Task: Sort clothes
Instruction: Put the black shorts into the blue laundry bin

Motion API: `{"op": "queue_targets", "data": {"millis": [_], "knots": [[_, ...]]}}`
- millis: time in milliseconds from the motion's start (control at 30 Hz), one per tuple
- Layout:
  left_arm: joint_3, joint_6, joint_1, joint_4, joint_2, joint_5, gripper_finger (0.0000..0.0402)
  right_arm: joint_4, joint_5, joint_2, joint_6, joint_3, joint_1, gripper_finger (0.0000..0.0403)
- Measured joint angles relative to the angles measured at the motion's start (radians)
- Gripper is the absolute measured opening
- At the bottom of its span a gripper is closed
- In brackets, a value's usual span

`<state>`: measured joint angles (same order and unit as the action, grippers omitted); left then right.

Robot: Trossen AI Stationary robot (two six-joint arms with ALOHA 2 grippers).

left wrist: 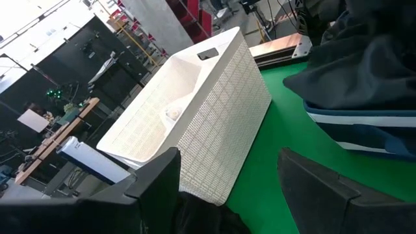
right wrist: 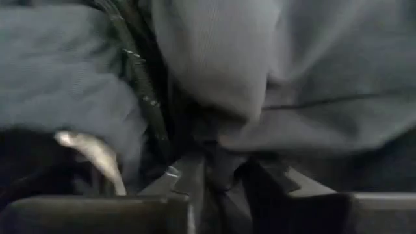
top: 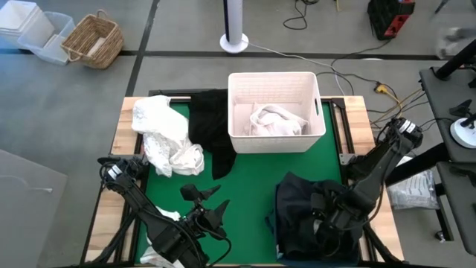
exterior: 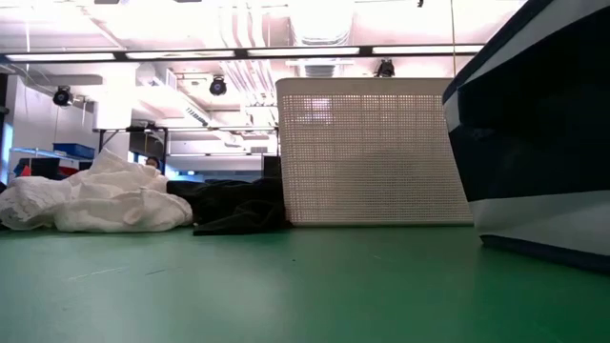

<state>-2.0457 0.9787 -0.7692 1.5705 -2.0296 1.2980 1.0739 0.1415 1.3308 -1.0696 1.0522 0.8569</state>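
High view: we are lowering our right gripper (top: 321, 216) into the navy bin (top: 297, 195), jaws closed on dark clothes (right wrist: 214, 78); next, withdrawing for the white heap (top: 163, 134).

floor: grey concrete (top: 67, 112), dark seams across it
table: green mat (top: 253, 179), wooden edges (top: 123, 123)
far left: wicker basket (top: 93, 41), clear plastic bins (top: 33, 30) just beside it
far side: white post base (top: 236, 41), cables (top: 357, 52) on floor
ceiling: long strip lights (exterior: 305, 51), white ducts (exterior: 243, 24)
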Motion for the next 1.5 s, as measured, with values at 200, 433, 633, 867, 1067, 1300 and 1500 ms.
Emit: {"op": "queue_targets", "data": {"millis": [200, 433, 633, 867, 1067, 1300, 1500], "knots": [[0.000, 0.000, 0.000, 0.000, 0.000, -0.005, 0.0233, 0.168, 0.002, 0.000, -0.027, 0.167, 0.005, 0.0131], [0.000, 0.000, 0.000, 0.000, 0.000, -0.006, 0.0233, 0.269, 0.274, -0.001, 0.018, 0.241, -0.002, 0.0103], [0.000, 0.000, 0.000, 0.000, 0.000, -0.006, 0.0233, 0.155, 0.392, 0.003, 0.155, 0.167, -0.051, 0.0024], [0.000, 0.000, 0.000, 0.000, 0.000, -0.007, 0.0233, -0.183, 0.285, 0.003, 0.317, -0.019, -0.109, 0.0013], [0.000, 0.000, 0.000, 0.000, 0.000, -0.007, 0.0233, -0.457, 0.171, 0.011, 0.341, -0.195, -0.114, 0.0012], [0.000, 0.000, 0.000, 0.001, 0.000, -0.008, 0.0233, -0.539, 0.146, 0.018, 0.241, -0.342, -0.114, 0.0012], [0.000, 0.000, 0.000, 0.001, 0.000, -0.008, 0.0233, -0.524, 0.138, 0.018, 0.295, -0.309, -0.114, 0.0012]]}}
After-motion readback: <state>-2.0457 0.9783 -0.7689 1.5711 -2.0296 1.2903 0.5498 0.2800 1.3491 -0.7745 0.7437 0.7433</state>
